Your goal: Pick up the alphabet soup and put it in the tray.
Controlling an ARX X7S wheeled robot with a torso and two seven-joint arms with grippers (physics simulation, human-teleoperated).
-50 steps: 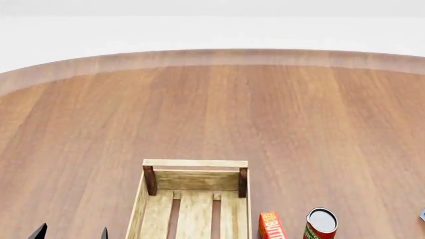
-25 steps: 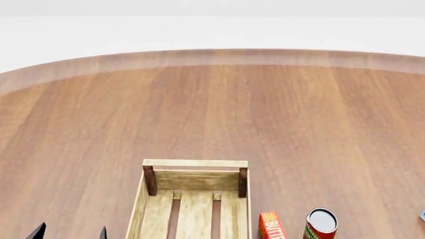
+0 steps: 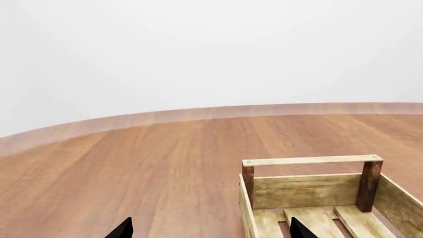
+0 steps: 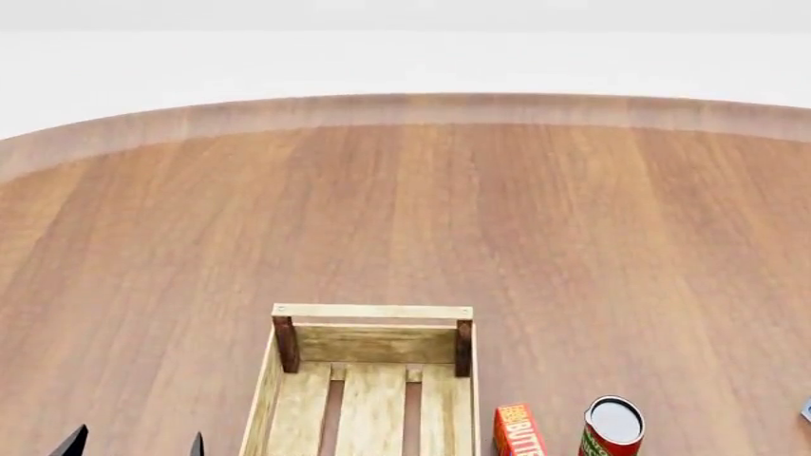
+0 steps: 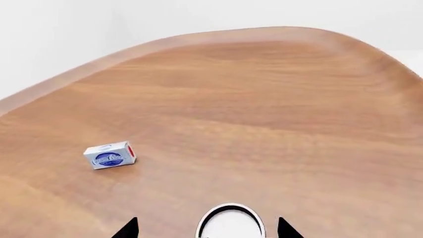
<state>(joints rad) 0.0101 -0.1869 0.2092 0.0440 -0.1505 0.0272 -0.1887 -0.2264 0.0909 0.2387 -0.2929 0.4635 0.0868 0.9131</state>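
Only the two dark fingertips of the left gripper (image 4: 135,445) are seen in the head view, set apart with nothing between them, and the tray (image 4: 370,380) is found just beside it toward the robot's right. In the left wrist view the tray's raised end rail (image 3: 312,160) is shown ahead of the fingertips.

The right gripper (image 5: 206,229) is seen in its wrist view with its tips spread wide, and a pale can top with a dark rim (image 5: 231,222) sits between them (whether this is the alphabet soup cannot be told, as the label is hidden). Beyond, well apart, a small blue-and-white box (image 5: 110,155) lies on the wooden table (image 5: 278,114).

Between tray and right gripper, an orange box (image 4: 518,432) and a red-and-green can (image 4: 612,427) are seen.
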